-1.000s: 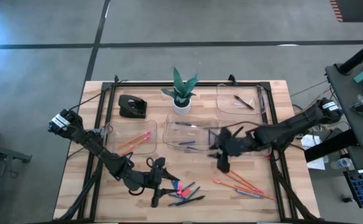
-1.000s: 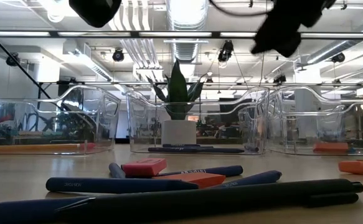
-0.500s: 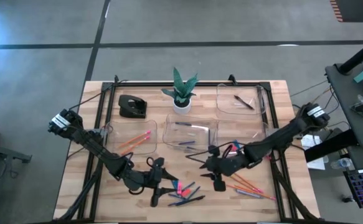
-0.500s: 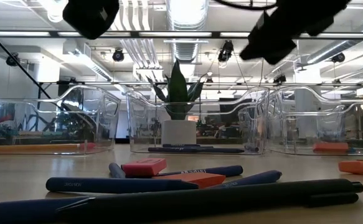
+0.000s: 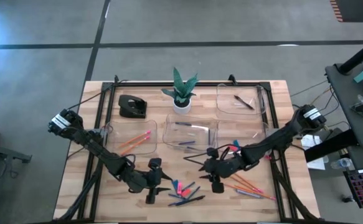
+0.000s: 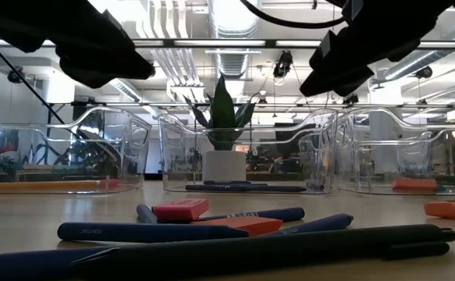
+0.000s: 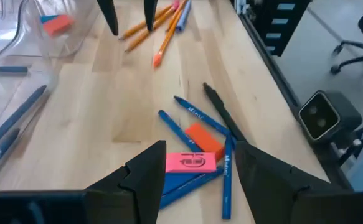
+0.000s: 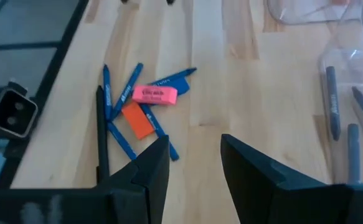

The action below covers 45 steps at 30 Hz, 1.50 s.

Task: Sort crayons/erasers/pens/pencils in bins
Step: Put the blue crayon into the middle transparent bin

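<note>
High view: left gripper (image 5: 158,190) beside the heap of short blue crayons (image 5: 186,198) on the wooden worktop (image 5: 262,93); detail too small.
Low view: both arms cut off above.
Left wrist view: jaws apart, empty, over pink block eraser (image 7: 191,162).
Right wrist view: right gripper (image 8: 195,155) jaws parted, empty; clear plastic bins (image 8: 349,74) partly cropped.

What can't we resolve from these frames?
- Low view: both arms are cut off by the top edge, so neither arm shows in full.
- Low view: the black pen up close blocks the table behind it; its left end is blurred.
- High view: the pile of pink and orange erasers and blue sticks is too small to count.
- High view: contents of the clear plastic bin by the right arm are partly covered by the arm.
</note>
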### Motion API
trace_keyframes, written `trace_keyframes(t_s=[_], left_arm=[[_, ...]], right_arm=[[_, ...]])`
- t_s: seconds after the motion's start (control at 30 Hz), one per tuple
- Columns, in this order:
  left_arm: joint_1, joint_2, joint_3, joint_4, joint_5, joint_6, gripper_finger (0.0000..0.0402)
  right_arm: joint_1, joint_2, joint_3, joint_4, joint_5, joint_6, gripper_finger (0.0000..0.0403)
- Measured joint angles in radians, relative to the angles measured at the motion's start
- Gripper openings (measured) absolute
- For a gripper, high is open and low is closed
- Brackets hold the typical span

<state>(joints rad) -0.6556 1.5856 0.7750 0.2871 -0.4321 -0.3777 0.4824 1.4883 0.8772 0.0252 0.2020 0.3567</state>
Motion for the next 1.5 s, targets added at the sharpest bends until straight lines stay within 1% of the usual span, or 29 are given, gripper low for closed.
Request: trace_keyframes(t_s=[0.3,0.57,0.67,0.83,0.97,1.1,1.27,1.5], left_arm=[[0.0,0.0,0.0,0.021,0.002,0.017,0.0178],[-0.004,0.0,0.0,0.07,0.014,0.016,0.0178],[-0.01,0.0,0.001,0.107,0.041,-0.013,0.0178],[-0.03,0.0,0.001,0.189,0.112,-0.114,0.0178],[-0.062,0.0,0.001,0.258,0.119,-0.113,0.0178],[-0.09,0.0,0.001,0.31,0.119,-0.106,0.0178],[-0.103,0.0,0.001,0.324,0.117,-0.105,0.0178],[-0.104,0.0,0.002,0.338,0.113,-0.103,0.0178]], right_arm=[[0.027,0.026,0.0,0.037,0.0,-0.005,0.0132],[0.044,0.161,0.008,0.202,0.0,-0.061,0.0133],[0.043,0.219,0.03,0.196,0.001,-0.08,0.013],[0.042,0.285,0.073,0.191,0.0,-0.141,0.0129],[0.041,0.311,0.112,0.157,0.0,-0.215,0.0129],[0.041,0.329,0.136,0.138,0.0,-0.249,0.0124],[0.035,0.355,0.147,0.123,0.0,-0.241,0.0114],[0.007,0.382,0.146,0.104,0.001,-0.14,0.0109]])
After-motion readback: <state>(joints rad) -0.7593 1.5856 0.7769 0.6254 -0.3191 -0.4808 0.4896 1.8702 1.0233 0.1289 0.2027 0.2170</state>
